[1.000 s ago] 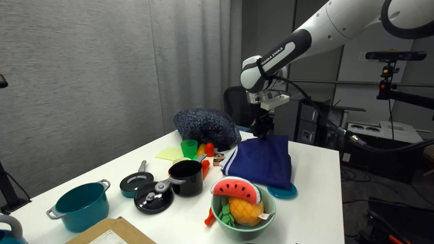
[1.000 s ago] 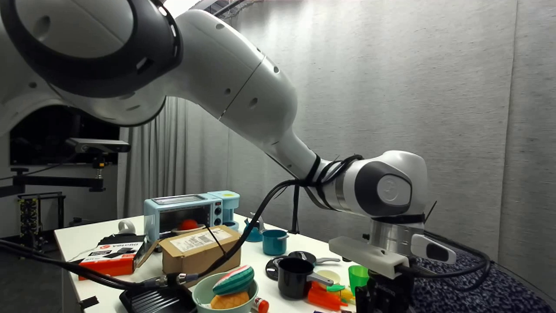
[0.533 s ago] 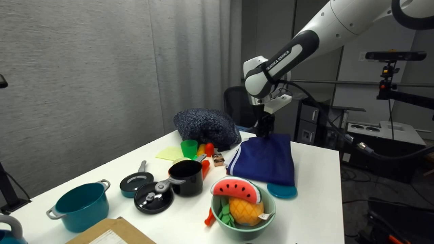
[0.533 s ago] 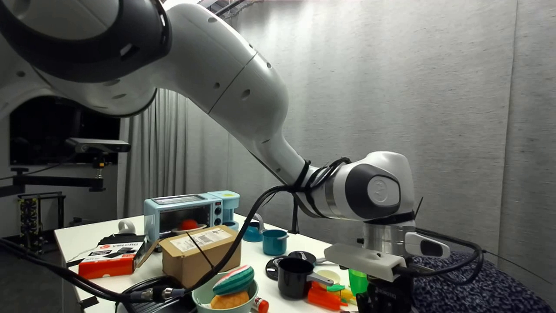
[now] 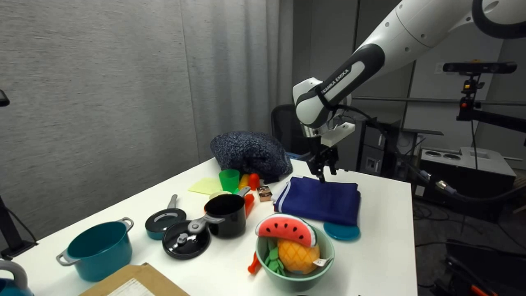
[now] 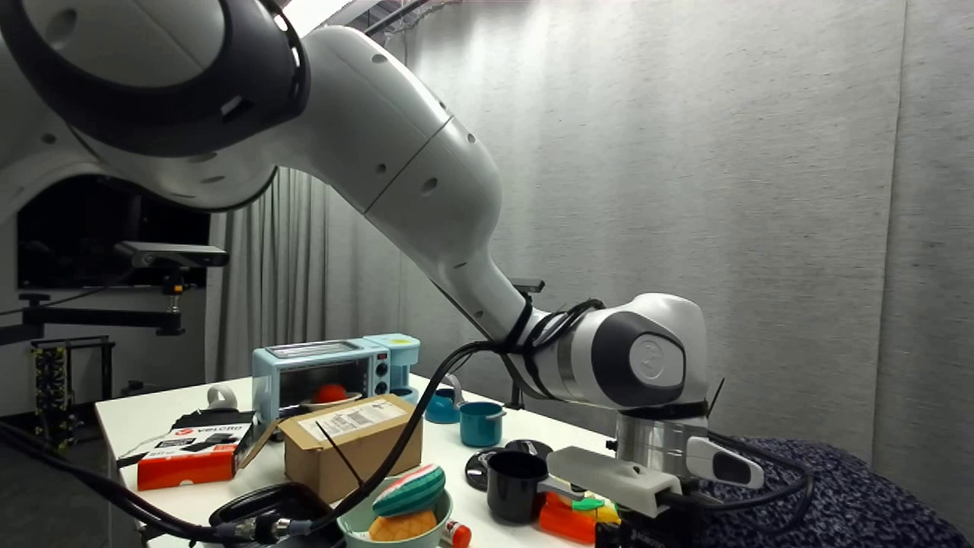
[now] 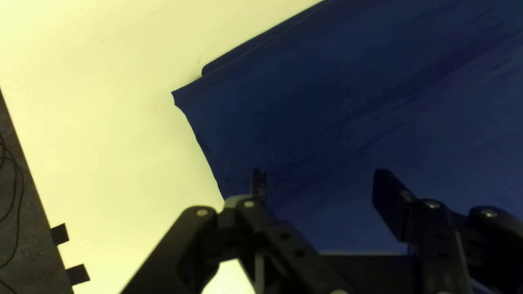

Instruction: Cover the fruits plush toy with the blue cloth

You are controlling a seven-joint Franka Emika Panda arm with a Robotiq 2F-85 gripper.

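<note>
The blue cloth (image 5: pixel 318 201) lies folded on the white table in an exterior view, a white stripe along one edge. Just over its far edge, my gripper (image 5: pixel 328 176) points down with its fingers spread. In the wrist view the gripper (image 7: pixel 320 175) is open, the cloth (image 7: pixel 347 102) spread flat beneath and nothing pinched between the fingertips; I cannot tell whether they touch it. The fruit plush toys, a watermelon slice (image 5: pixel 285 227) on a pineapple (image 5: pixel 298 255), sit uncovered in the pale green bowl (image 5: pixel 294 283). In an exterior view the watermelon (image 6: pixel 411 491) also shows; the fingertips there are cut off.
A teal disc (image 5: pixel 342 232) lies between cloth and bowl. Left of them stand a black pot (image 5: pixel 225 216), a black lid (image 5: pixel 187 242) and a teal pot (image 5: pixel 100 248). A bumpy navy mound (image 5: pixel 250 154) rises at the back. A cardboard box (image 6: pixel 354 441) stands near the bowl.
The gripper has opened and the raised part of the cloth has dropped flat from it. Just before, cloth and gripper shifted slightly rightward in an exterior view. The wrist now sits a little lower.
</note>
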